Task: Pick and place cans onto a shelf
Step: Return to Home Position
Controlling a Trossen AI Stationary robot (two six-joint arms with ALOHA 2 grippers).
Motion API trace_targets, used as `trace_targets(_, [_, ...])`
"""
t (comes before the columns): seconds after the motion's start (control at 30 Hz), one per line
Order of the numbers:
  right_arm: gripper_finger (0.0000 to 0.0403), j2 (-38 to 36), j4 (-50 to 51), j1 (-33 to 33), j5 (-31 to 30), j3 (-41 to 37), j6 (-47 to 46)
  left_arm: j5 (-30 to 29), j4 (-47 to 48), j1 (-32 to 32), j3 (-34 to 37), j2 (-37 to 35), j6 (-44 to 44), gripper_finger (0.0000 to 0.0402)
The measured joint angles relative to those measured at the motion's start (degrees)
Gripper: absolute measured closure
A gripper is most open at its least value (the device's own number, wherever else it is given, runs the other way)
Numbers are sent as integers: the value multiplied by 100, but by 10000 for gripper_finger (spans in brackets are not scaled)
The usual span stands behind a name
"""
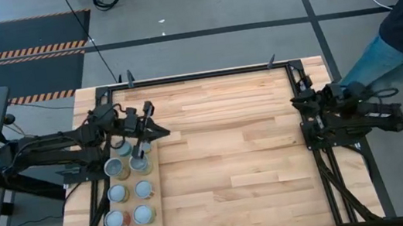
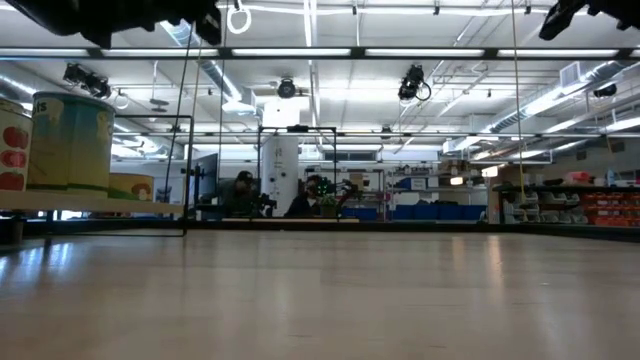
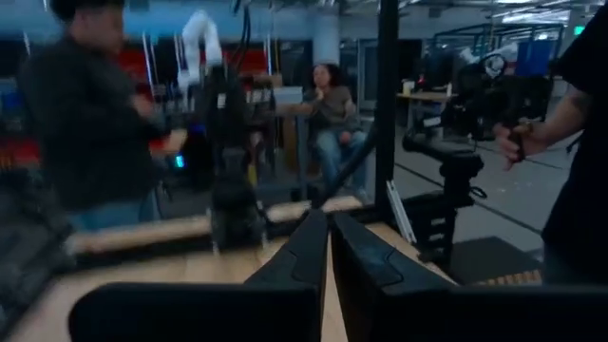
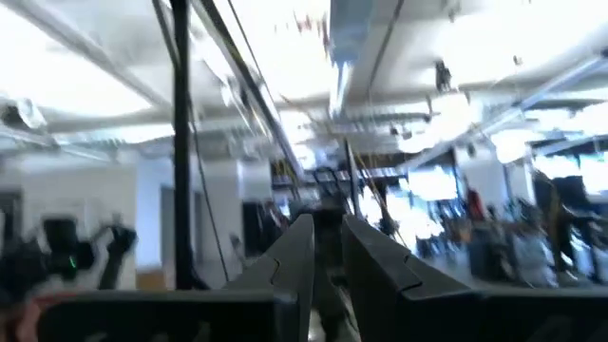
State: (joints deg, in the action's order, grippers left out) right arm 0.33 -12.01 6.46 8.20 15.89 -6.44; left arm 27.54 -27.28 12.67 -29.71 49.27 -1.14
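Several cans point(image 1: 143, 189) with round pale tops stand upright in two rows on the shelf point(image 1: 157, 205), a light-wood board at the table's left. In the low view, cans point(image 2: 72, 140) with green-yellow sides stand on the raised shelf point(image 2: 100, 206). My left gripper point(image 1: 159, 132) is above the shelf's far end, shut and holding nothing, as the left wrist view shows point(image 3: 328, 249). My right gripper point(image 1: 296, 103) is drawn back at the table's right edge. Its fingers stand close together point(image 4: 329, 237) with nothing between them and tilt up toward the ceiling.
The bare butcher-block tabletop point(image 1: 230, 156) stretches between the shelf and the right arm. A black frame point(image 1: 204, 74) runs round the table. A person point(image 1: 401, 32) stands beyond the table's far right corner, and other people point(image 3: 85, 114) are in the room behind.
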Motion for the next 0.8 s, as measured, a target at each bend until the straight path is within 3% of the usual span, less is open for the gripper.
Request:
trace_targets(0.2, [337,-5,-1030,-2,93,-985,-447,37,-413,16,471,72,553,377])
trace_targets(0.33, [337,-1,-1647,-2,61,-1538,-713,779,-1290,381,1190,-422,1083,377])
trace_targets(0.43, [337,-2,-1623,4,26,-1513,-739,1040,-2009,693,1987,-1019,1621,377])
trace_targets(0.6, [337,-1,-1346,4,-14,-1526,-669,554,-2681,895,2920,-2029,2705,377])
trace_targets(0.8, [337,3,-844,4,-17,-1531,-902,-137,-1545,579,2514,-2533,1927,377])
